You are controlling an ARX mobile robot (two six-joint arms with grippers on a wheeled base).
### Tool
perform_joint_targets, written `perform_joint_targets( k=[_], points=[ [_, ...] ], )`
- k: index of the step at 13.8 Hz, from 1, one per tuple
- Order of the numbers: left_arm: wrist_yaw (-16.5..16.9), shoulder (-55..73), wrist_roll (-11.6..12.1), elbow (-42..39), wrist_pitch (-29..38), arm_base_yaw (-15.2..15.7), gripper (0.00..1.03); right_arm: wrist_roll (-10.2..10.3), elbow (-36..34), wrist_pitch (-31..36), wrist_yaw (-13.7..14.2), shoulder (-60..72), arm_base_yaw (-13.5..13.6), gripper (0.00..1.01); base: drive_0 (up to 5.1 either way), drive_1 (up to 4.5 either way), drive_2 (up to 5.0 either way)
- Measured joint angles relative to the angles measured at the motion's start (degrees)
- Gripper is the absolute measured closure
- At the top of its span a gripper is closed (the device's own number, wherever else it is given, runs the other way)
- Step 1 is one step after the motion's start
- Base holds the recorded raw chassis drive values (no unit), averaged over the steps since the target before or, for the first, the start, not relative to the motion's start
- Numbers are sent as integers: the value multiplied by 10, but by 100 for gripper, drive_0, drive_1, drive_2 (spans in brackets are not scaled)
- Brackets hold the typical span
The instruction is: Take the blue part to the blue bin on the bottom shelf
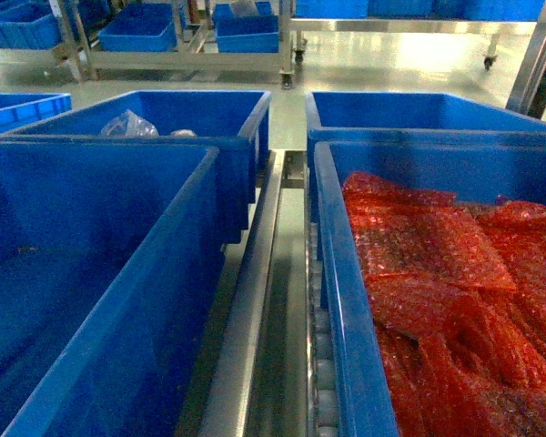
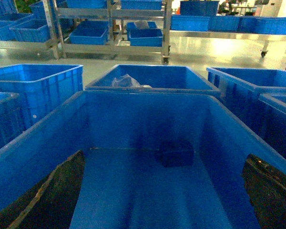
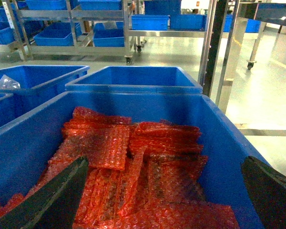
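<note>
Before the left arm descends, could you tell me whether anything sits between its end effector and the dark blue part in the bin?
Nothing visible: the small dark blue block lies alone on the blue plastic bin's floor, between the open left end effector fingers.

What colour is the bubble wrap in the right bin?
Red bubble wrap, filling the blue bin; clearest in the right wrist view.

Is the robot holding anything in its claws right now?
No. The left gripper hangs open over a bin with a dark part inside; the right gripper hangs open over red bubble wrap. Nothing sits between the fingers.
</note>
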Motion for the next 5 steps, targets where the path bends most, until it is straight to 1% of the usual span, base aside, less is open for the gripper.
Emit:
perform_joint_targets(
  k=[5],
  points=[
    [0,0,0,0,0,0,5,0,0,0,0,0,0,3,0,0,0]
  ],
)
